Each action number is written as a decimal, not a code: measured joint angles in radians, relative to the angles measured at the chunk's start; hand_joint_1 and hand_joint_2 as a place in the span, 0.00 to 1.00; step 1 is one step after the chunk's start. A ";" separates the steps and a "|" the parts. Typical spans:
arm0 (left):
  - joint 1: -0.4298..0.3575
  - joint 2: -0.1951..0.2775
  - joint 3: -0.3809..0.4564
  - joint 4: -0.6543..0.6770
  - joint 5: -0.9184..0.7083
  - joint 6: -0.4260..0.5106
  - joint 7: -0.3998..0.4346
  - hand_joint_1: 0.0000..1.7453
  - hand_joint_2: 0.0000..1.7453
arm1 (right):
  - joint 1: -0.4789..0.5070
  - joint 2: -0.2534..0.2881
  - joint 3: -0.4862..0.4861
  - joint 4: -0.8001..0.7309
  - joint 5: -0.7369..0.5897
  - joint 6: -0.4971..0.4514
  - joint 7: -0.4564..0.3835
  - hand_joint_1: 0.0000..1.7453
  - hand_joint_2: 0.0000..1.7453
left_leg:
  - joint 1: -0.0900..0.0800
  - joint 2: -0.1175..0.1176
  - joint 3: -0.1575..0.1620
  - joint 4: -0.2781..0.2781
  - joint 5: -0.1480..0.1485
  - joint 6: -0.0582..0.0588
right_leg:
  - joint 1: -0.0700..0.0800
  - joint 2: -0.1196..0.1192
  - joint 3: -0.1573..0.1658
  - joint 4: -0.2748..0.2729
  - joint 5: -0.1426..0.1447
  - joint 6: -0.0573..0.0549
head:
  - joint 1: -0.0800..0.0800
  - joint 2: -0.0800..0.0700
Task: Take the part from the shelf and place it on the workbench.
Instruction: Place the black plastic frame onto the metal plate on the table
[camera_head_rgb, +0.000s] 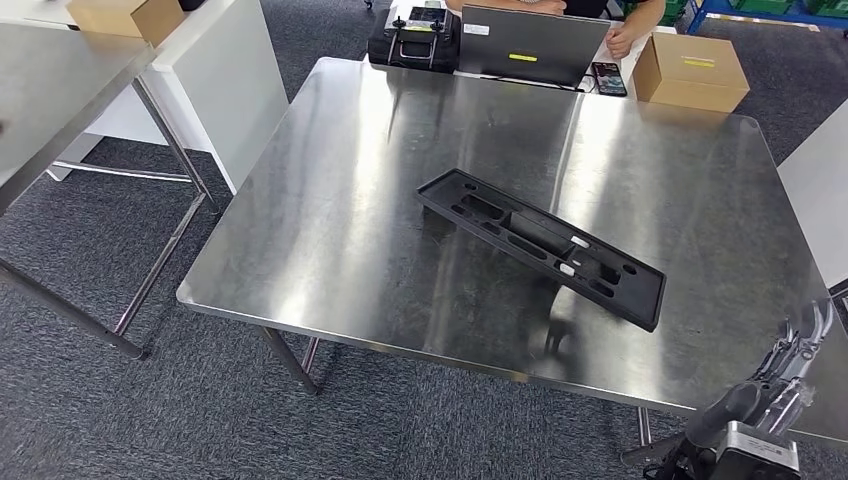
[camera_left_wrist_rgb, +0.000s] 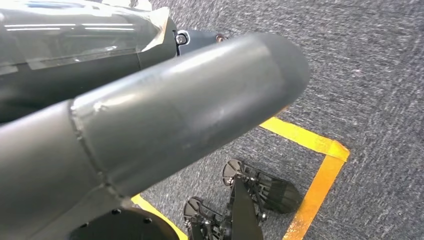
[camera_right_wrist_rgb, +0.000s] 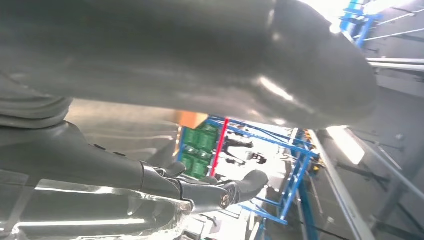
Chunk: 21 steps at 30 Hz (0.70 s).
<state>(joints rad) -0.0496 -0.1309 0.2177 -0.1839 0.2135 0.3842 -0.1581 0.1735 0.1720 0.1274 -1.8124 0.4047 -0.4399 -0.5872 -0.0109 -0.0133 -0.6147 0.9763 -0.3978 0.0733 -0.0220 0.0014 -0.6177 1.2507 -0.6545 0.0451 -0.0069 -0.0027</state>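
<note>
The part (camera_head_rgb: 540, 245) is a long black plastic tray-like frame with slots. It lies flat and diagonal on the steel workbench (camera_head_rgb: 350, 200), right of the middle, with nothing touching it. My right hand (camera_head_rgb: 775, 385) is low at the workbench's near right edge, apart from the part, fingers spread and holding nothing. In the right wrist view the same hand (camera_right_wrist_rgb: 175, 100) shows its thumb and dark fingers (camera_right_wrist_rgb: 200, 192) with nothing between them. My left hand (camera_left_wrist_rgb: 150, 100) hangs over the carpet floor and holds nothing.
Along the workbench's far edge stand a cardboard box (camera_head_rgb: 690, 70), a laptop (camera_head_rgb: 520, 42), a phone (camera_head_rgb: 608, 78) and a black case (camera_head_rgb: 415, 35), with a person's hand (camera_head_rgb: 620, 40) behind them. A second steel table (camera_head_rgb: 50, 90) stands left. Yellow tape (camera_left_wrist_rgb: 320, 170) marks the floor.
</note>
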 joint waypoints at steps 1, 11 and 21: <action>0.000 -0.002 0.004 0.000 0.001 -0.001 0.000 0.00 0.00 | 0.001 0.002 -0.004 0.006 0.000 0.005 0.000 0.00 0.00 | 0.000 0.000 0.000 0.001 0.001 -0.001 | 0.000 0.000 0.003 -0.007 0.013 0.008 | 0.000 0.000; 0.001 -0.009 0.024 -0.001 0.003 -0.006 -0.010 0.00 0.00 | -0.005 0.025 -0.022 0.041 0.006 0.029 -0.002 0.00 0.00 | 0.009 0.001 -0.027 0.065 -0.045 -0.056 | -0.005 -0.002 0.112 -0.277 0.167 -0.036 | -0.002 0.000; -0.002 -0.009 0.033 -0.003 -0.004 -0.002 -0.015 0.00 0.00 | -0.005 0.036 -0.033 0.061 0.012 0.042 -0.002 0.00 0.00 | 0.016 0.005 0.118 0.026 -0.110 -0.055 | 0.008 -0.005 0.060 -0.265 0.213 -0.033 | -0.004 0.000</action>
<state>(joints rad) -0.0516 -0.1402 0.2505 -0.1866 0.2098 0.3826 -0.1728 0.1689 0.2082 0.0943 -1.7516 0.4167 -0.3982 -0.5892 0.0053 -0.0086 -0.4964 1.0018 -0.5081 0.0183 -0.0141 -0.0032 -0.5574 0.9860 -0.4410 0.0122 -0.0107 -0.0027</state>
